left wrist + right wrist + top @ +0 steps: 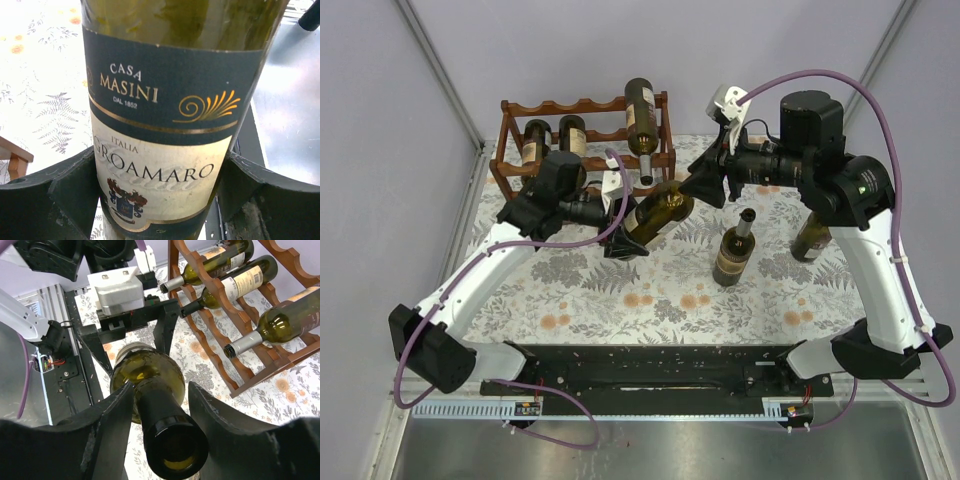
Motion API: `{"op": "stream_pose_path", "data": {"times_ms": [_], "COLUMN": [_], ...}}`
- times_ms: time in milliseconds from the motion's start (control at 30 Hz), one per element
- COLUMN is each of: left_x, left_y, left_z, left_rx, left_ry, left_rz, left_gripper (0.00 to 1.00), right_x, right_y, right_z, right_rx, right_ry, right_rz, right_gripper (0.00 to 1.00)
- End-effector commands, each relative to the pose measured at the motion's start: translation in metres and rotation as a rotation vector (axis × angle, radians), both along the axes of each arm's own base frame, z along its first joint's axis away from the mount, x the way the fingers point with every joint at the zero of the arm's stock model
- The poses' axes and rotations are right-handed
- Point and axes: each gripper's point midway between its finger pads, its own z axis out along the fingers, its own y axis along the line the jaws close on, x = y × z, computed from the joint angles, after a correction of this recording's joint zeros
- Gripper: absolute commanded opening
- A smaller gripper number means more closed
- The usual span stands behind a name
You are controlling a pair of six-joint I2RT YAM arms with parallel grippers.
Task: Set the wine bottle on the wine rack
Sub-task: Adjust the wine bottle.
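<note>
Fingers on both arms are at the wine bottle (660, 212): the left fingers (60, 195) are clamped on its labelled body, one pressed to each side, while the right fingers (100, 440) flank its neck closely, and I cannot tell whether they are gripping it. From overhead I see the bottle tilted near the middle of the worktop (600, 285), neck towards 2 o'clock and base towards 8 o'clock, just in front of the wine rack (582, 104), which stands at the 12 o'clock edge. Only my left wrist camera lets me read the label, CASA MASINI. Only the right wrist camera looks down the neck to the dark mouth, with the left arm's fingers around the body beyond it. That view also shows three racked bottles (250, 277) with their necks pointing outward. Overhead, the right-hand one has its neck jutting towards 6 o'clock, near the held bottle's shoulder. Overhead alone shows an upright bottle (734, 250) at 3 o'clock of the held one and a second bottle (810, 240) partly hidden behind my right arm.
</note>
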Motion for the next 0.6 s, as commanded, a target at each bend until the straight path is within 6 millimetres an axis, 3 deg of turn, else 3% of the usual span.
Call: {"op": "stream_pose_path", "data": {"times_ms": [0,333,567], "left_x": [-0.005,-0.008,0.000], "left_y": [0.003,0.008,0.021], "left_z": [0.055,0.064,0.066], "left_rx": [-0.116,-0.125,-0.096], "left_ry": [-0.157,-0.176,-0.226], "left_rz": [-0.027,-0.037,0.004], "left_gripper": [0.00,0.00,0.00], "right_x": [-0.004,-0.008,-0.010], "right_y": [-0.004,0.003,-0.003], "right_z": [0.017,0.000,-0.009], "right_rx": [0.031,0.021,-0.016], "right_ry": [-0.074,-0.025,-0.028], "right_rz": [-0.006,0.045,0.036], "right_gripper": [0.57,0.57,0.24]}}
